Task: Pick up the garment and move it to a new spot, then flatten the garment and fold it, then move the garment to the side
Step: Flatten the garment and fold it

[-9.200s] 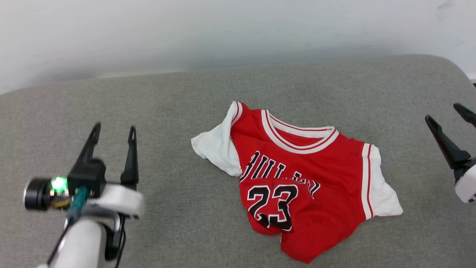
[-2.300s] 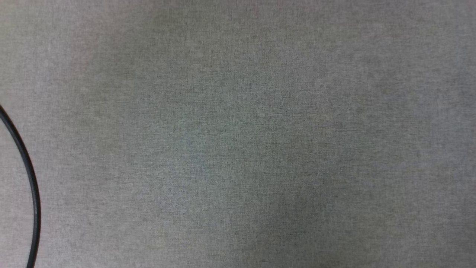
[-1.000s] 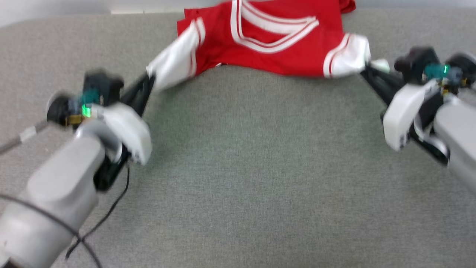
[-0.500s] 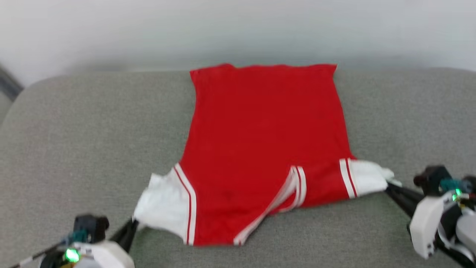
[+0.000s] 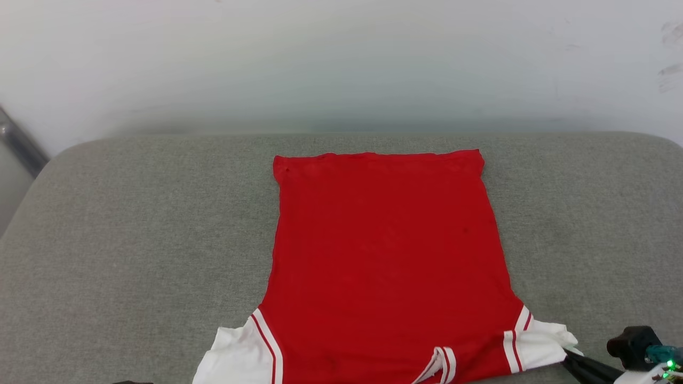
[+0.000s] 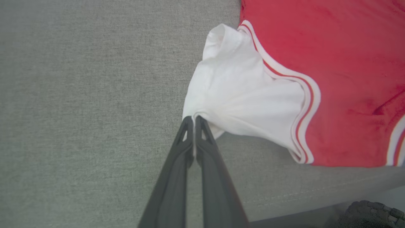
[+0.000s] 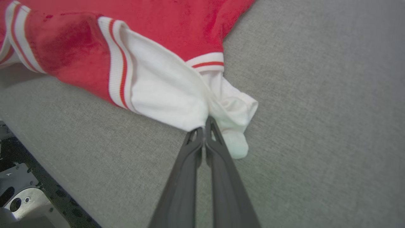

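At the near edge of the grey cushion (image 5: 133,213), the left pincer (image 6: 191,117) has its two dark fingers pressed together on the bunched tip of the white left sleeve (image 6: 240,95). The right pincer (image 7: 205,128) is clamped the same way on the crumpled end of the white right sleeve (image 7: 164,95), and in the head view it sits at the near right corner. Each sleeve is drawn outward, to its own side.

Between them the garment (image 5: 384,250) lies spread on the middle of the cushion with a plain red side up. Its shoulders and a fold of striped collar trim (image 5: 442,368) are nearest, beside the cushion's front seam. The red body runs away from the robot, mostly smooth, with its straight hem (image 5: 379,156) at the far end, short of the cushion's far edge. Beyond that edge rises a pale wall (image 5: 341,64).
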Robot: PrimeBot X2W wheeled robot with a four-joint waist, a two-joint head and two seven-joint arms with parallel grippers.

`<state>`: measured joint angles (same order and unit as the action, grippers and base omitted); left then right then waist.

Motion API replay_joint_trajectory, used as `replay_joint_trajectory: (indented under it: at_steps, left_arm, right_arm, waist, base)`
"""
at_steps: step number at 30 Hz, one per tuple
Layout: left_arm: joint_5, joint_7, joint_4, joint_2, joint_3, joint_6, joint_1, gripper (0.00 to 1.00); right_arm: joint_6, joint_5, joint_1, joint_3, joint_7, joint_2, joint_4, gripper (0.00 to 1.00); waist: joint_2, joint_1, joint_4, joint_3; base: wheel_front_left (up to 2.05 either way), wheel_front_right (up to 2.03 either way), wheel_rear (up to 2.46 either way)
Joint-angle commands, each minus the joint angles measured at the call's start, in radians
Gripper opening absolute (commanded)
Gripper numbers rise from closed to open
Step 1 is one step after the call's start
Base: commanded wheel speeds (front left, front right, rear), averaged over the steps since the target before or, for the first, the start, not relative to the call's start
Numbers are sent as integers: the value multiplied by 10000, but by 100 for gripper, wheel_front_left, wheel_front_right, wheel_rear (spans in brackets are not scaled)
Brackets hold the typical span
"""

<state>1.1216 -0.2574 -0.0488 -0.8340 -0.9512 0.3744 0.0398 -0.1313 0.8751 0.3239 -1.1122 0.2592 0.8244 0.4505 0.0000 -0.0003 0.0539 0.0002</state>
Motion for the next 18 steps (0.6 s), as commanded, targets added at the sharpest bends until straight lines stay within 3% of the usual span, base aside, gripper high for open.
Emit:
replay_joint_trajectory:
  at_steps: [1,2,11,15,18]
  left_arm:
    - [-119,-35,95,7,65,74,-9,0]
    - [-256,-55,323,10,197,234,136,0]
    - [-1019,-80,1315,-185,429,959,333,0]
    - [-1356,-85,1738,-257,511,1186,473,0]
    - [-1701,-88,2010,-260,531,1267,732,0]
  right_arm:
    - [11,-153,-130,304,-36,-90,-57,83]
    - [11,-502,-69,939,-155,-68,-275,100]
    - [11,-1590,991,3927,-691,583,-1740,100]
    - [11,-1994,2045,5260,-1471,532,-2311,100]
    - [9,-2263,3110,5635,-2553,430,-2542,100]
  waist:
    - [0,3,-12,21]
    - [0,3,-60,39]
    - [0,3,-31,302]
    - [0,3,164,836]
    - [0,3,423,1393]
  base:
    - [0,0,0]
    - [0,0,0]
    - [0,0,0]
    - [0,0,0]
    - [0,0,0]
